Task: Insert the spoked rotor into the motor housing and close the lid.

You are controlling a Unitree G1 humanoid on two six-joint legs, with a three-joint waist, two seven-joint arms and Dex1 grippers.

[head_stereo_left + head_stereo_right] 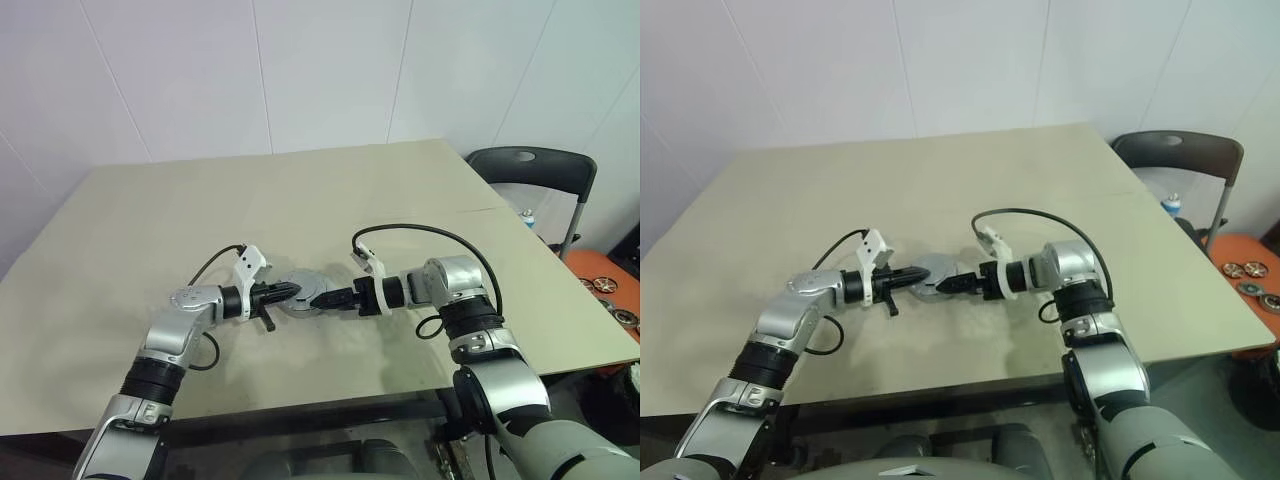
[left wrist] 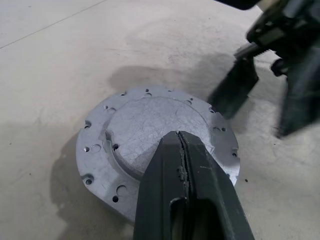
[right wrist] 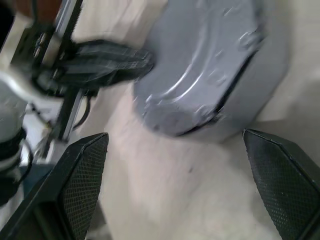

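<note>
1. Big beige table point(image 1: 300, 200), pretty much bare up top.
2. White panelled wall point(image 1: 300, 70) right behind it.
3. Dark folding chair point(image 1: 535, 170) parked at the far right corner.

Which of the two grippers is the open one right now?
The right gripper: its fingers stand wide apart facing the grey round assembly. The left gripper has its fingers pressed together over that assembly's lid.

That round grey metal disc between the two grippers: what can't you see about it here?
- Inside of the round grey metal disc assembly: covered by its flat lid, so rotor and windings are hidden.
- Its near edge, left wrist view: behind the shut left gripper.
- Its surface detail, right wrist view: blurred; the open right gripper straddles it.
- Head views: too small for detail.
</note>
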